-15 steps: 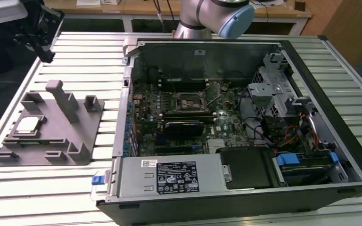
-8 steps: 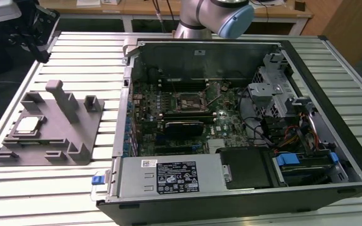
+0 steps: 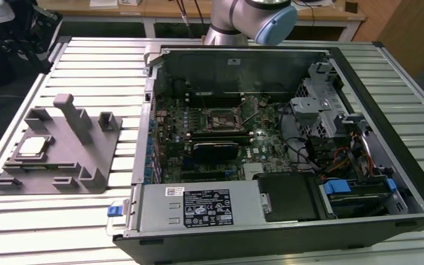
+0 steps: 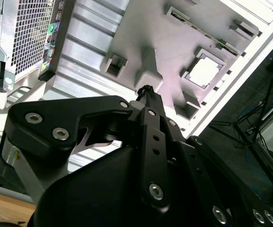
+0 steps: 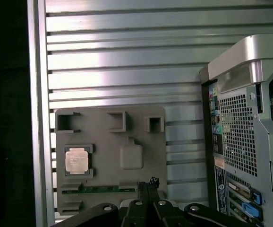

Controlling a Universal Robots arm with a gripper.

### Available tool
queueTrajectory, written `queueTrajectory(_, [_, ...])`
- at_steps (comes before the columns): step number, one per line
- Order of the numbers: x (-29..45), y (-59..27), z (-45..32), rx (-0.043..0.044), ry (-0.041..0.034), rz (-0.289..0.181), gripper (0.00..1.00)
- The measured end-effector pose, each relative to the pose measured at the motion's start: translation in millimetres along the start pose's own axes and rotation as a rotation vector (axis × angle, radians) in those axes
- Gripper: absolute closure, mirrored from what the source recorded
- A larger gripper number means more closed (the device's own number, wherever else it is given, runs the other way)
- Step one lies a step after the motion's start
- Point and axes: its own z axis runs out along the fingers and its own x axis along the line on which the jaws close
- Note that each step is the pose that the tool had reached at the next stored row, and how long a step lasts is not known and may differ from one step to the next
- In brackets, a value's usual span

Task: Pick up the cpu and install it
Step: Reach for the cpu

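Observation:
The cpu [image 3: 33,146] is a small silvery square chip lying flat in a recess of the grey fixture block [image 3: 86,160], at the exterior view's left on the slatted table. In both wrist views the cpu [image 5: 76,161] [image 4: 203,72] lies well below and off to one side of my gripper [image 5: 147,183] [image 4: 146,91]. The black fingers stand shut together with nothing between them, well above the fixture [image 5: 110,142]. The motherboard socket [image 3: 222,118] sits inside the open computer case [image 3: 388,110].
The arm's elbow [image 3: 253,19] rises behind the case. A tall post [image 3: 75,118] and smaller blocks stand up from the fixture. The case's rear panel [image 5: 240,137] lies close beside the fixture. Bare slatted table [image 5: 127,71] lies beyond the fixture.

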Motion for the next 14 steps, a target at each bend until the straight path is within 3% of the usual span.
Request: queueTrajectory(14, [20.0, -1.6, -0.7, -0.0001, -0.0007, 0.000, 0.89])
